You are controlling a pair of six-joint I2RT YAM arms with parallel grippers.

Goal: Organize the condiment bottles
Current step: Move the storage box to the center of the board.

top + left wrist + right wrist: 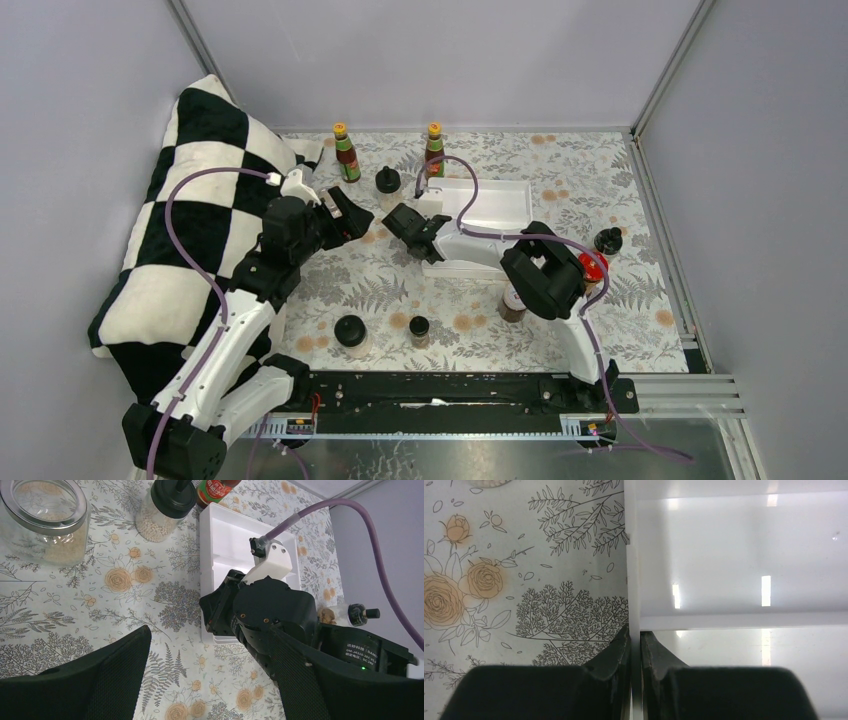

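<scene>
A floral-printed worktop (640,330) is seen from above. A black-and-white chequered pillow (200,210) is laid along its 9 o'clock side. A white rectangular plastic tray (500,195) with compartments is set just past the centre, towards 1 o'clock. The tray's 9 o'clock wall is clamped by the right hand (634,636), whose fingers are pressed against either face of the thin white rim. The left hand (352,215) is held with its fingers wide apart at 9 o'clock of the tray, and nothing is gripped by it.

All the containers are stood upright on the worktop, outside the tray. A tall slim red-sauce bottle (346,155) with an orange cap and green label is placed at 11 o'clock on the far edge. A second red-sauce bottle (434,150) is placed at 12 o'clock, just beside the tray's far corner. A wide clear glass jar (45,520) of pale grains is shown only by the left wrist camera. A wide black-lidded jar (350,332) is found at 7 o'clock, with a small dark-lidded jar (419,328) near it at 6 o'clock. A brown-filled jar (513,303) at 5 o'clock is partly hidden by the right arm. A short black-capped jar (388,181) of white pellets is set between the two tall bottles. A red-lidded jar (594,265) and a black-knobbed jar (608,240) are grouped close together at 3 o'clock.
</scene>
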